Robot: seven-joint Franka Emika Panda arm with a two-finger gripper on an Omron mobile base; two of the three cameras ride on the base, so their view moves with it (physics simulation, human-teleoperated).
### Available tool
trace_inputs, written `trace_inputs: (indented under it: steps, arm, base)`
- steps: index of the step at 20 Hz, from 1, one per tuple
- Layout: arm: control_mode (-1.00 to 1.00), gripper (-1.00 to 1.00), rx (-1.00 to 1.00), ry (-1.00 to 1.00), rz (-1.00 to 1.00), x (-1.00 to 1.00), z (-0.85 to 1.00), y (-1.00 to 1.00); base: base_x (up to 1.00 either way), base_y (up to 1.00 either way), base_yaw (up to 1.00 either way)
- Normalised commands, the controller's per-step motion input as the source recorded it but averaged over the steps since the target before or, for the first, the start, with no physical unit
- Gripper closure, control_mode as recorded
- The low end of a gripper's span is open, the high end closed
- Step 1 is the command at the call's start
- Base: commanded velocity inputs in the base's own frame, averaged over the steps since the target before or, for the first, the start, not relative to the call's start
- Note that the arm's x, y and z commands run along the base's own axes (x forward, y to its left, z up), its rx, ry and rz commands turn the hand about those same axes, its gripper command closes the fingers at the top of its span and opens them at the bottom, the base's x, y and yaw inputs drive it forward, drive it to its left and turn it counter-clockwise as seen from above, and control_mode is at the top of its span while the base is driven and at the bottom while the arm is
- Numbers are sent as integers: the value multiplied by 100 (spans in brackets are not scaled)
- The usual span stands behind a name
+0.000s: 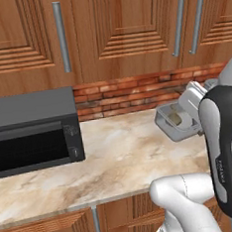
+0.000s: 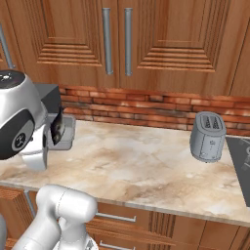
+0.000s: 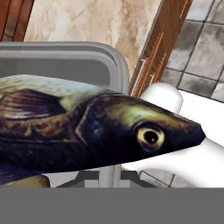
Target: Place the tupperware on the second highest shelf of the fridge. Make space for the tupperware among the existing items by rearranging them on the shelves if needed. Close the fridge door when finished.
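Left to right across the counter [image 1: 116,157]: black microwave [image 1: 32,130] at the far left, standing against the brick backsplash [image 1: 126,94], door shut. Bare marble in the middle. Toward the right of the left base view, tupperware [image 1: 175,120] lifted clear of the counter and tilted, its open side turned toward the camera, something yellowish-brown inside. Gripper [image 1: 194,101] at the container's upper right edge, jaws drawn nearly together and judged clamped on the tupperware's thin wall; contact itself hidden behind the arm. In the right base view, same container [image 2: 66,132] seen from above beside the hand, dark contents showing; further right, grey toaster [image 2: 207,136] standing on the counter, untouched, well apart from the arm.

Hand view: grey rim of the tupperware [image 3: 87,57] close up, a dark fish [image 3: 100,135] lying across it, counter and floor tiles [image 3: 197,52] beyond.

Progress, as judged: pickup done, container in hand and off the surface. Outstanding: transfer to the fridge, any clearing of room on the second highest shelf, placement, release, door closure. Early stage; most of the task remaining.
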Motion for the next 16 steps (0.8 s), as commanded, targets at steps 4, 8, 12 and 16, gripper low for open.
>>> trace_inputs:
  steps: [4,8,12,16]
  arm:
    - [-100,100,0,0,0,-9,0,0]
    - [-100,100,0,0,0,0,0,0]
    - [-100,100,0,0,0,-15,0,0]
    - [-100,100,0,0,7,-68,-5,0]
  base:
    - [0,0,0]
    - [0,0,0]
    - [0,0,0]
    - [0,0,0]
